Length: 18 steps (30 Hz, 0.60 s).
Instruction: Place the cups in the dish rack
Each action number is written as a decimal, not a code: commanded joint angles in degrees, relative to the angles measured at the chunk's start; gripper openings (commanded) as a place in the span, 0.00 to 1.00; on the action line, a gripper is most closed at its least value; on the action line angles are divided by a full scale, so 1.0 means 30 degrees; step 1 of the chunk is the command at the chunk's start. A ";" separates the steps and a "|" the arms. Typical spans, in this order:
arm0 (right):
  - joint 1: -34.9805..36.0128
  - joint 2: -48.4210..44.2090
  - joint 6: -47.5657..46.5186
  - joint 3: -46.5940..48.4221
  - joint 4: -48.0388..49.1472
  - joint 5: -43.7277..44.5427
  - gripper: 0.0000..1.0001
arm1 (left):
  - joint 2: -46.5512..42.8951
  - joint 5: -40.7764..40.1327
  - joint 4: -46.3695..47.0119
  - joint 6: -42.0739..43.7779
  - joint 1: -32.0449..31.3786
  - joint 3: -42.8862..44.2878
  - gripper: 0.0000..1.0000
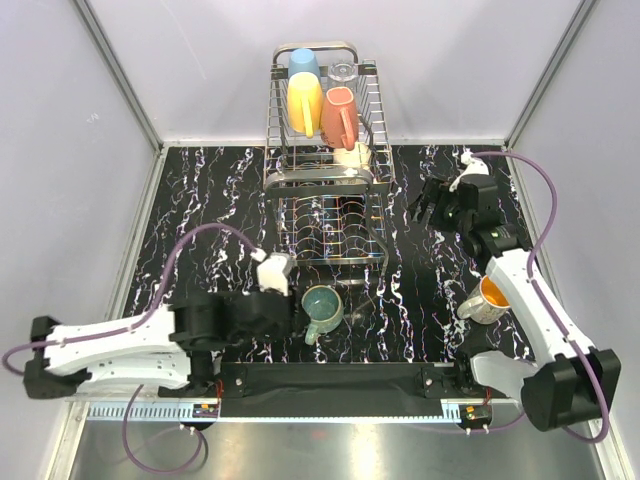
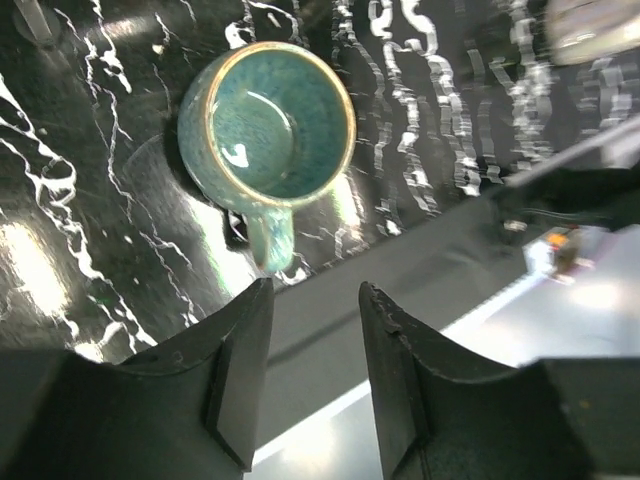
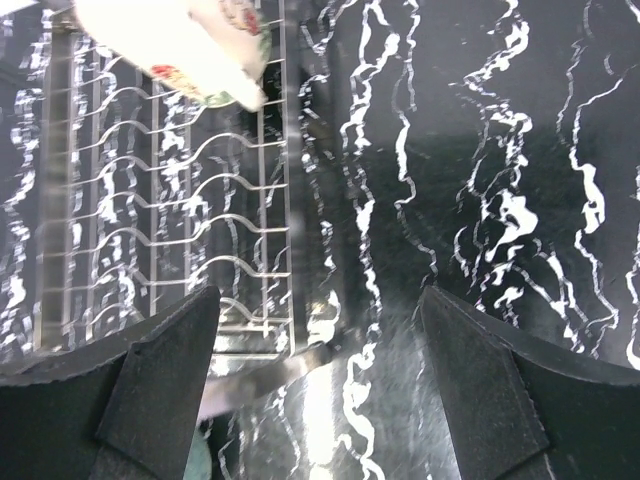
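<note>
Stage: we judge the load mostly done. Several cups sit in the dish rack (image 1: 372,120) and two stand out on the worktop (image 1: 200,200).
Teal-green mug (image 2: 268,125): upright and empty on the worktop, just in front of the rack's lower tier. Its handle points back toward the left claw.
Left claw (image 2: 316,288): part-spread with nothing between the jaws, and the tips stop just short of the mug's handle. We read this as lining up on the handle side, where the mug gives a narrow place to pinch.
Right claw (image 3: 320,300): spread wide and empty, hovering over bare worktop to the right of the rack. It is well apart from the mug with the orange inside (image 1: 485,300), which stands beside the right forearm.
Upper basket: holds the light blue tumbler (image 1: 303,62), the clear glass (image 1: 343,72), the yellow mug (image 1: 305,103) and the salmon-pink mug (image 1: 338,115). A pale cup (image 1: 350,153) sits at its front edge. The two mugs lie tilted with handles showing, probably so they rest between the wires. We cannot tell which cups are mouth down.
Only the left wrist view shows: the gap between the jaws, the handle lined up with it, and the mug's glossy, empty inside.
Only the top view shows: both arms at once, the filled basket and the second loose mug.
Only the right wrist view shows up close: the wavy slots of the plate tier with nothing in them. At its upper edge, blurred, it shows a printed pattern on what we take for the pale cup.
Risk: we judge that a grip on the handle alone could let the mug swing.
</note>
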 commanded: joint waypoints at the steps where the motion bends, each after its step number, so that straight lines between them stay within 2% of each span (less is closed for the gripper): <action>1: -0.0063 -0.1269 0.0617 0.0127 -0.0803 -0.1037 0.89 | 0.1826 -0.3755 0.2154 0.0062 -0.1350 0.0205 0.47; 3: -0.0063 -0.2086 0.0647 -0.0165 -0.1009 -0.1153 0.91 | 0.3233 -0.3787 0.2594 0.0908 -0.1440 0.0380 0.55; 7: -0.0064 -0.3379 0.0792 -0.0401 -0.1740 -0.1856 0.92 | 0.5107 -0.3201 0.4555 0.2787 -0.1323 0.0469 0.64; 18: -0.0063 -0.6368 0.0471 -0.0753 -0.3821 -0.1565 0.95 | 0.8567 -0.0858 0.7810 0.6098 -0.0269 0.0938 0.64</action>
